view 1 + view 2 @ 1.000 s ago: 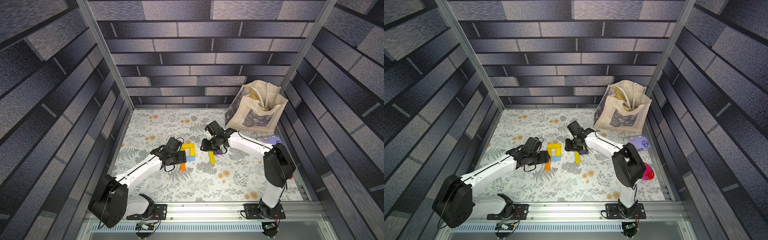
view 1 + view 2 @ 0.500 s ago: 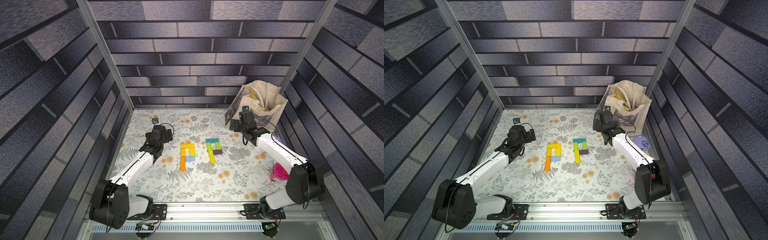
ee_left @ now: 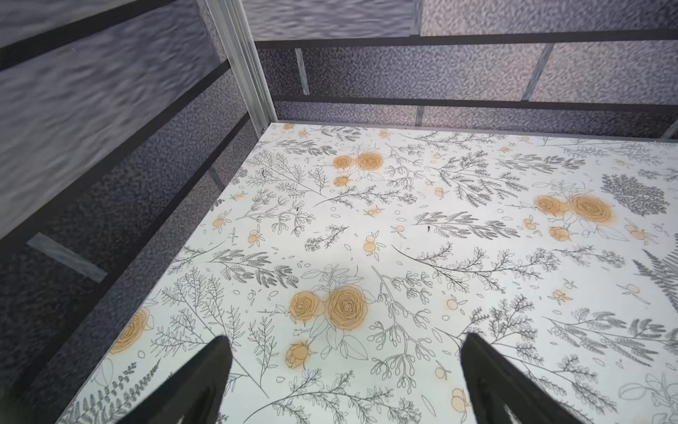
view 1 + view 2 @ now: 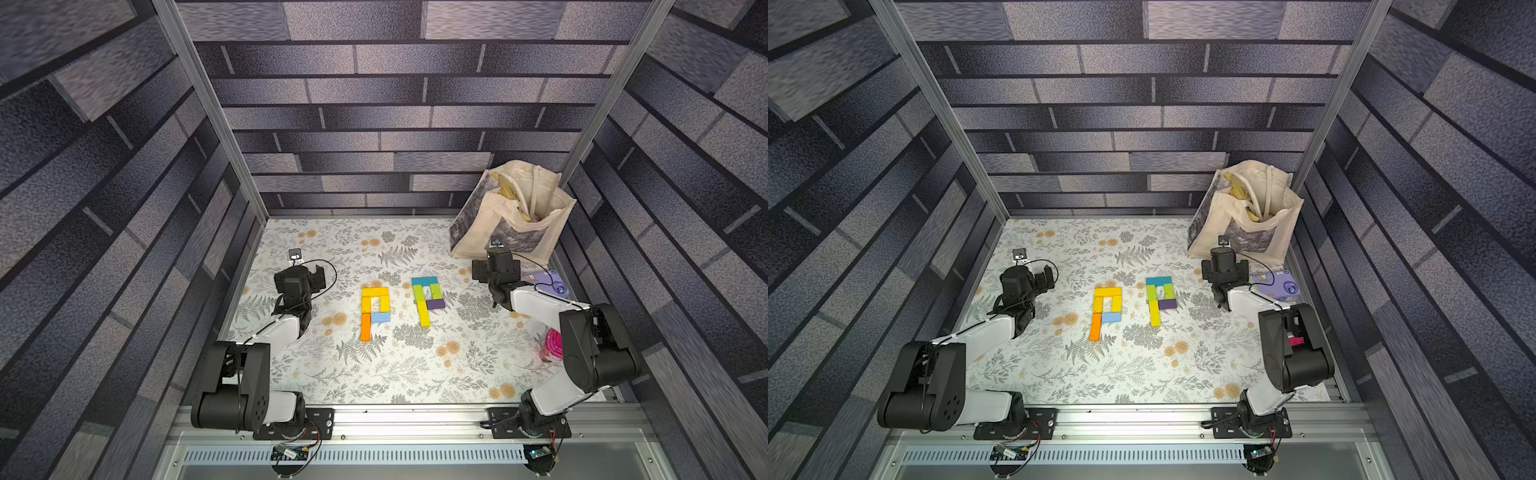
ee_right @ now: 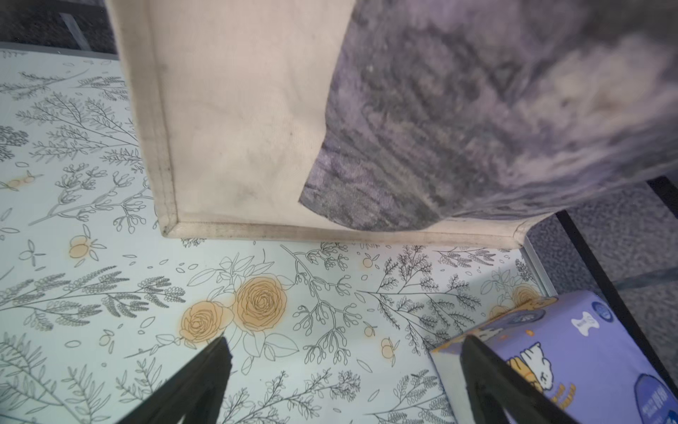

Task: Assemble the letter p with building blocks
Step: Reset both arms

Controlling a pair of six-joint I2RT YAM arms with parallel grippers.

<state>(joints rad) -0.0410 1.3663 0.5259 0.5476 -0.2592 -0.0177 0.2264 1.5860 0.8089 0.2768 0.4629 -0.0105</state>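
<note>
In both top views the building blocks lie flat mid-table as two letter shapes. The left one [image 4: 375,309] is yellow, with an orange stem and a light blue piece. The right one [image 4: 428,299] has a teal top, lime green sides, a purple piece and a yellow stem. My left gripper [image 4: 318,277] is left of the blocks and apart from them. In its wrist view it [image 3: 345,341] is open over bare floral mat. My right gripper [image 4: 496,272] is right of the blocks, facing the tote bag. Its wrist view shows it [image 5: 345,343] open and empty. No block appears in either wrist view.
A cream tote bag [image 4: 515,216] stands in the back right corner, close in front of the right gripper. A lilac tissue pack [image 5: 572,352] lies beside that gripper's one finger. A pink object [image 4: 552,345] sits behind the right arm. Side walls are close to both arms.
Both arms have drawn back from the blocks to the sides and both grippers have opened wide. The two letter shapes, partly covered a second ago, now lie uncovered.
</note>
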